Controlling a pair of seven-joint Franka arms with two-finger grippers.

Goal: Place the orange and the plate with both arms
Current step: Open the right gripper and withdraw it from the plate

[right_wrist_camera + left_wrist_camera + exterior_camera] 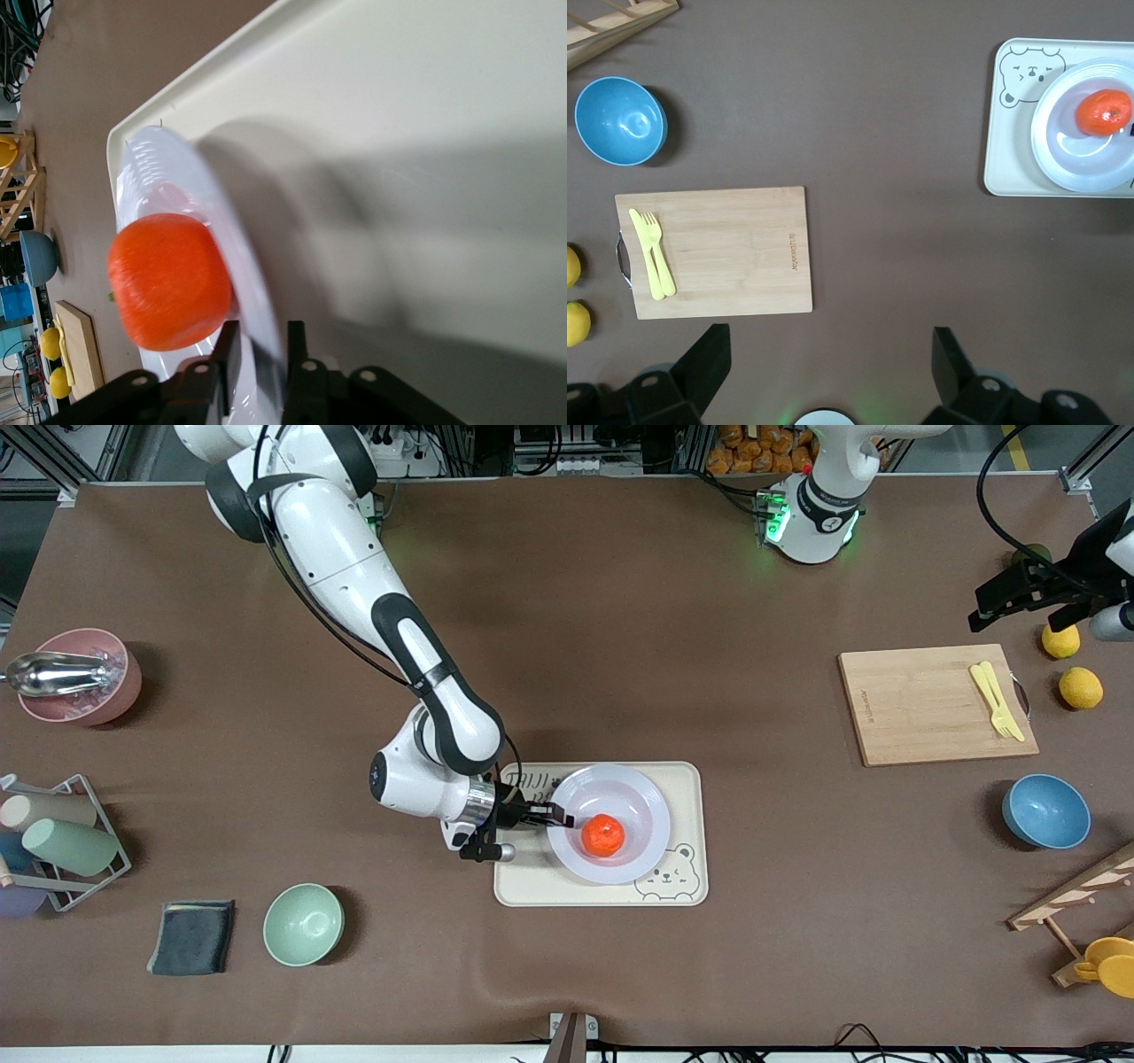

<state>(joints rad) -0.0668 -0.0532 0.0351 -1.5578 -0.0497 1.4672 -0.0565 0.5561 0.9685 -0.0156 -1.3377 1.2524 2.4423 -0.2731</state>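
**Orange sits on the plate, right fingers at the rim**

The orange (603, 835) lies in the well of the white plate (640, 795), which rests on the cream bear tray (682, 886) near the middle of the desk (620, 620). The right gripper (556, 813) is low at the plate's edge on the side toward the right arm's end of the desk. In the right wrist view its fingers (228, 354) straddle the thin rim with one on each side; whether they are pinching it or just off it I cannot tell.

The left gripper (824, 359) waits high over the left arm's end of the desk, its fingers spread wide and holding nothing. Below it lie the wooden cutting board (930, 708) carrying a yellow fork and knife (997, 700), two lemons (1081, 687) beside the board, and a blue bowl (1046, 810) nearer the front camera.
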